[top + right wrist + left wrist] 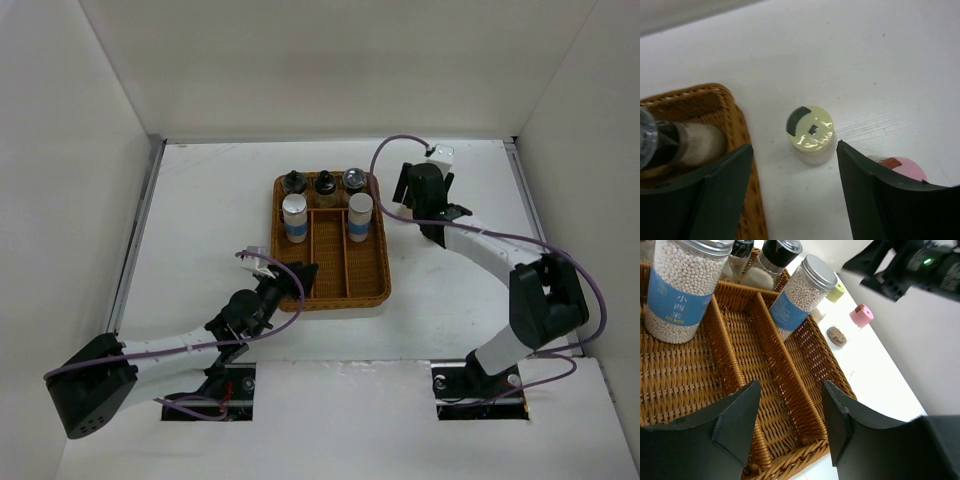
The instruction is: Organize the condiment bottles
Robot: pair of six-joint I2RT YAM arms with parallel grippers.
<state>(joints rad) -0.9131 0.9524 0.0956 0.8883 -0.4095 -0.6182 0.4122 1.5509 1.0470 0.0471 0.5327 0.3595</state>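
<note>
The wicker tray (365, 275) holds three dark- or silver-capped bottles (326, 183) in its back row, and two white blue-banded jars (295, 218) (360, 216) in front of them. My right gripper (408, 190) hovers open just right of the tray. In the right wrist view it (794, 160) stands above a yellow-capped bottle (810, 130) on the table, with a pink-capped one (905, 167) partly behind its right finger. My left gripper (300, 275) is open and empty over the tray's front left corner. Its wrist view (790, 405) shows the blue-banded jars (677, 290) (800, 297).
In the left wrist view a yellow-capped bottle and a pink-capped one with brown contents (836, 336) stand on the table right of the tray (790, 450). White walls enclose the table on three sides. The tray's middle front compartment holds nothing.
</note>
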